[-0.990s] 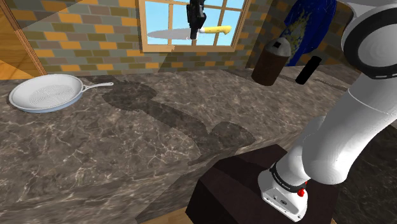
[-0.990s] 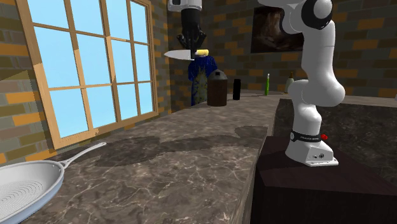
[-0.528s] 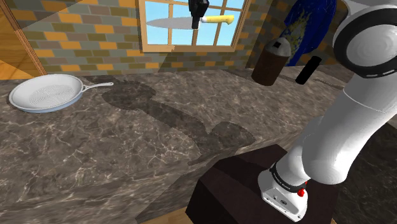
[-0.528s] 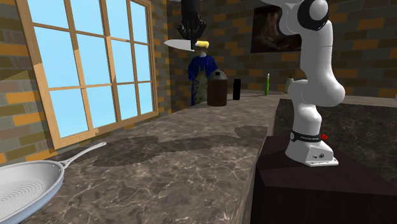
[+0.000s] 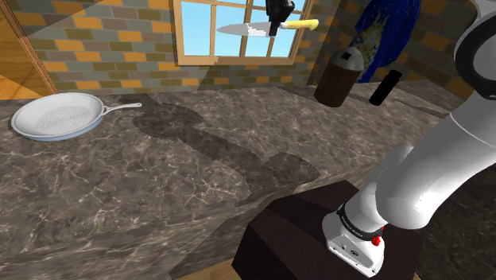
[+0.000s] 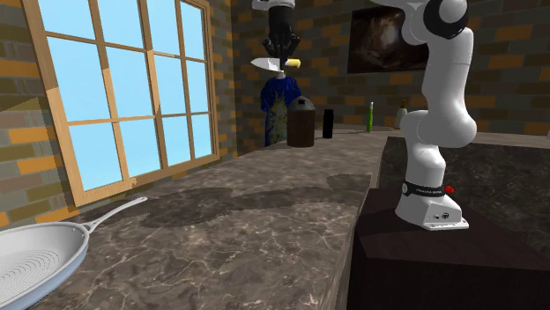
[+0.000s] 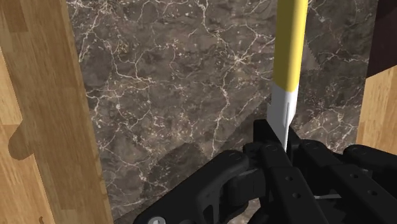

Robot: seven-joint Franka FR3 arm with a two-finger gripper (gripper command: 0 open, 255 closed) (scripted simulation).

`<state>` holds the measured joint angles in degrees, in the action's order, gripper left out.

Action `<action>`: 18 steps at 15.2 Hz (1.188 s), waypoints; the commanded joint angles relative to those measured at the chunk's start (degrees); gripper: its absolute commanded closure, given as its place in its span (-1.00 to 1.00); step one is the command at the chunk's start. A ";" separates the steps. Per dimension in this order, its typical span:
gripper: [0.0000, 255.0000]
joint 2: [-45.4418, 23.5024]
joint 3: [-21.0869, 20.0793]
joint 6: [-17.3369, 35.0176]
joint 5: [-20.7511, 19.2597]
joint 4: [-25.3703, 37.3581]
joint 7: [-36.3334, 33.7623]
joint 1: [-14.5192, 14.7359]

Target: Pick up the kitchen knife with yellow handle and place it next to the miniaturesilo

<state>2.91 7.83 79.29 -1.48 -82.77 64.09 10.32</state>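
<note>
Wrist view reveals jaws clasping the knife (image 7: 289,57).

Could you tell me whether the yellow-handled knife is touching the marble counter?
Apart. In the shoulder view the gripper holds the knife high before the window, well above the counter.

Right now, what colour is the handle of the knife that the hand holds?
The knife has a yellow handle; the wrist view shows it best.
</note>
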 commanded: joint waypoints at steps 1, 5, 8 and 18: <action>1.00 3.08 1.02 0.89 -0.52 -3.91 2.07 -0.94; 1.00 7.18 3.61 1.37 -1.65 -8.26 6.75 -2.99; 1.00 9.64 5.73 1.53 -2.62 -10.67 10.41 -4.53; 1.00 14.11 14.00 1.56 -6.05 -14.04 23.59 -9.45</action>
<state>16.90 20.86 81.13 -7.22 -97.10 86.08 1.37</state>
